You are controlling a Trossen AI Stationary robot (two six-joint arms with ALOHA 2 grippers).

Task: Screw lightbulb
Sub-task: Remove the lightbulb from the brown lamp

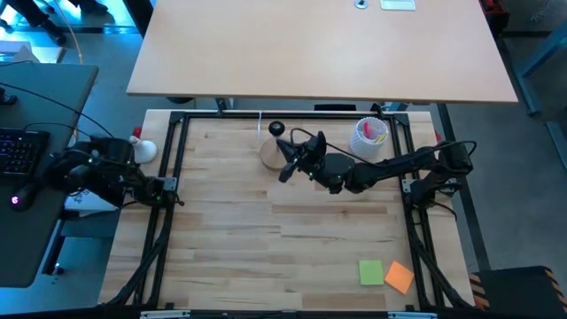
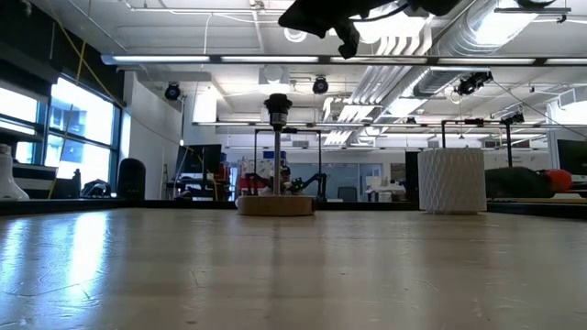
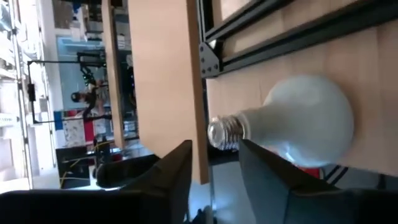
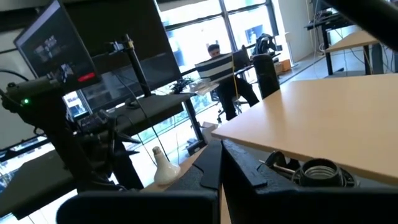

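Lightbulb (image 3: 308, 121): frosted white globe narrowing to a ribbed metal screw base, standing base up at the table's far left edge by the black frame.
Left gripper (image 3: 211, 171): dark fingers apart, just short of the bulb's base.
Right gripper (image 1: 285, 173): fingers together, raised beside the wooden stand (image 1: 270, 152).
Socket (image 4: 318, 171): black threaded ring, partly hidden.

Beyond the wooden bench (image 2: 293, 275) lies an open workshop with large windows (image 2: 55, 128) at one side, white pipes and ducts (image 2: 431, 46) under the ceiling (strip lights among them). A second pale desk (image 1: 319, 44) stands behind; grey floor (image 1: 532, 195) surrounds.
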